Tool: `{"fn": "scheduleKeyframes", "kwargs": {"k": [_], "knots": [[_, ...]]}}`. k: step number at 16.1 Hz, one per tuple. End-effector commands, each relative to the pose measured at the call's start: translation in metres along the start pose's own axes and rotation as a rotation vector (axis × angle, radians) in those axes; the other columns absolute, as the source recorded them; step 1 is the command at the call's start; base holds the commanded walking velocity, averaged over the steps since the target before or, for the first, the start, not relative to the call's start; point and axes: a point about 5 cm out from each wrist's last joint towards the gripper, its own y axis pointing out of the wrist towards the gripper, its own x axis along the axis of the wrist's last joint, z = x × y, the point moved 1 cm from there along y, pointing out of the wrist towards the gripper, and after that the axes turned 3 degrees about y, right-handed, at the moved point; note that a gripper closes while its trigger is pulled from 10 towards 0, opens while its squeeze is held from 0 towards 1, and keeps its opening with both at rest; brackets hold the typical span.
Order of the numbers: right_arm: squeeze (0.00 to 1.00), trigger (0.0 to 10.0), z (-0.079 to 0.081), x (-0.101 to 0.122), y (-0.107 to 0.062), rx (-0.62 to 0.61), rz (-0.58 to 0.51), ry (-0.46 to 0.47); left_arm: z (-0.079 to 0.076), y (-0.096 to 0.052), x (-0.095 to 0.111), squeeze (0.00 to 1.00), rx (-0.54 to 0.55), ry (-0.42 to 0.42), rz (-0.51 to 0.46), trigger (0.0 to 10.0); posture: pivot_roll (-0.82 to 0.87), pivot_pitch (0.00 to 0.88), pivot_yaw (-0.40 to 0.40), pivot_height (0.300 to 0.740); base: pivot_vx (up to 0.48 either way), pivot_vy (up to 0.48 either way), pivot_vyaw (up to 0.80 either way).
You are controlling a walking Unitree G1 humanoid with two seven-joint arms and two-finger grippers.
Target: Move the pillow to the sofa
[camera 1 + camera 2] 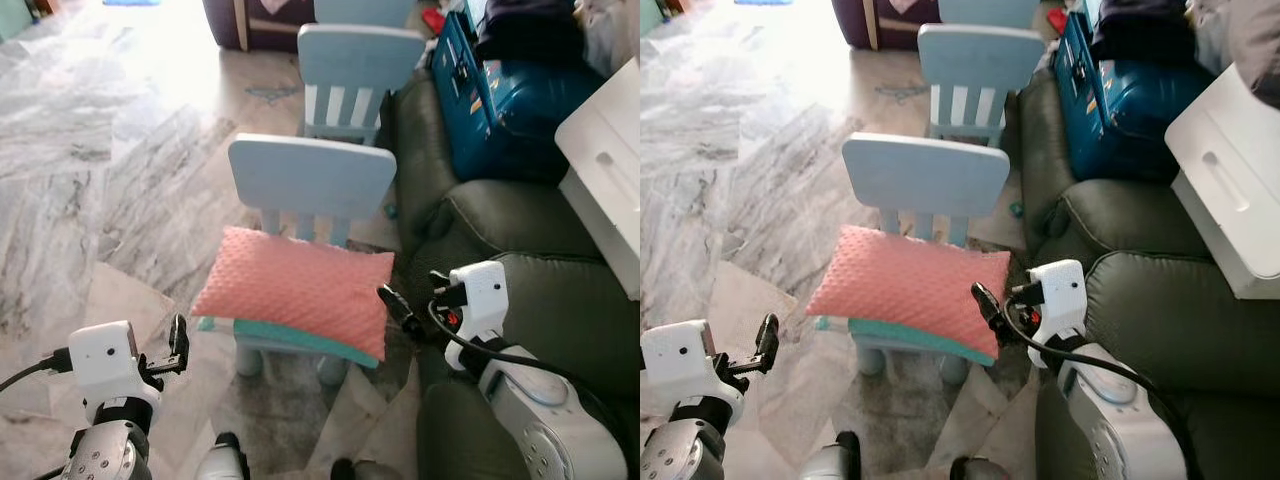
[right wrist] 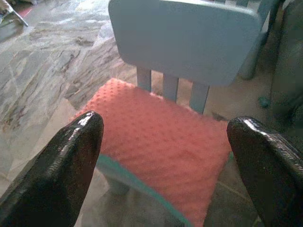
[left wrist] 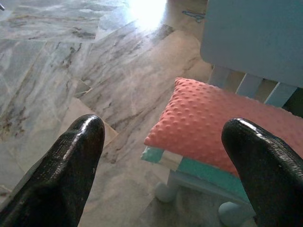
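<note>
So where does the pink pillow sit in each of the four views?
Left eye view: pink pillow at centre, on the small blue chair.
Right eye view: centre-left, same chair seat.
Left wrist view: between the open black fingers, towards the right one.
Right wrist view: centred between the open fingers.
Shared landmark: the chair's slatted backrest.

Setting: a home living room. Floor of grey-veined marble tiles (image 1: 120,150), sunlit at the far end. Dark green sofa (image 1: 560,300) along the right side. Two small light-blue children's chairs (image 1: 315,190) stand in a row beside it; the nearer carries a pink dotted pillow (image 1: 295,285) on its seat. A blue suitcase (image 1: 500,100) and a white box (image 1: 610,160) rest on the sofa.
</note>
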Motion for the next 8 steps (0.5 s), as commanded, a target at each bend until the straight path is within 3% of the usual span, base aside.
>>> {"fn": "scheduleKeyframes", "kwargs": {"k": [1, 5, 7, 8], "knots": [[0.0, 10.0, 0.0, 0.001, -0.005, -0.008, 0.003, 0.0, 0.0, -0.004, -0.001, 0.0, -0.008, 0.015, 0.013, 10.0, -0.01, 0.31, -0.067, 0.74, 0.0, 0.0, 0.0], [0.0, 10.0, 0.001, 0.0, -0.007, -0.005, 0.014, 0.008, 0.0, -0.007, -0.002, 0.0, -0.016, 0.016, 0.023, 10.0, -0.01, 0.313, -0.068, 0.74, 0.0, 0.0, 0.0], [0.0, 10.0, 0.002, 0.001, -0.007, -0.001, 0.016, 0.012, -0.004, -0.008, -0.001, 0.0, -0.045, 0.023, 0.011, 10.0, -0.01, 0.313, -0.071, 0.72, 0.0, 0.0, 0.0], [0.0, 10.0, 0.002, 0.001, -0.007, 0.0, 0.017, 0.012, -0.011, -0.011, -0.004, 0.0, -0.099, -0.013, 0.021, 10.0, -0.01, 0.311, -0.071, 0.705, 0.0, 0.0, 0.0]]}}
